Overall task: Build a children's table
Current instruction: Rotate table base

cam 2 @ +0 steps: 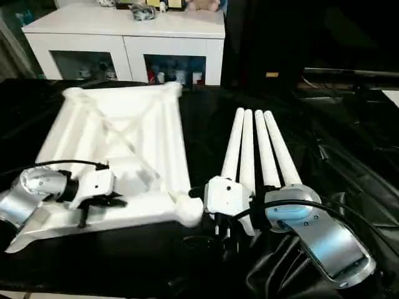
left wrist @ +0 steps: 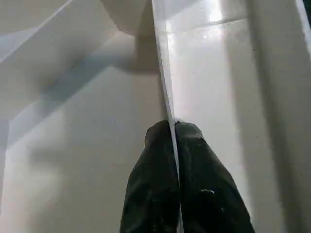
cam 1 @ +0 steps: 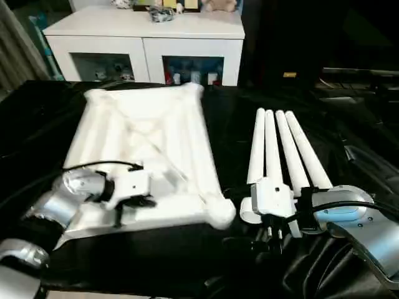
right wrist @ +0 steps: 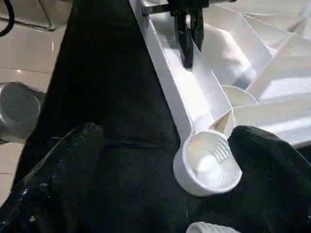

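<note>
A white plastic rectangular tabletop lies upside down on the black-draped bench, its ribbed underside facing up and round sockets at its corners. The left gripper sits at the tabletop's near edge, its two black fingers pinched shut on a thin upright white rib of the underside; the right wrist view shows the same closed fingers pressed on that rib just inside the near rim.

To the right, four long white tubular legs lie side by side on the bench, with narrow gaps between them and fanning slightly apart toward the robot. The right gripper hovers at their near ends, its fingers spread wide and holding nothing. Between those fingers, the right wrist view shows the tabletop's near right round corner socket, open end toward the camera, with the ribbed tip of one leg just beneath it.

Behind the bench stands a white glass-door cabinet with small items on top and on its shelves. Loose folds of the black cloth bunch beneath the right arm.
</note>
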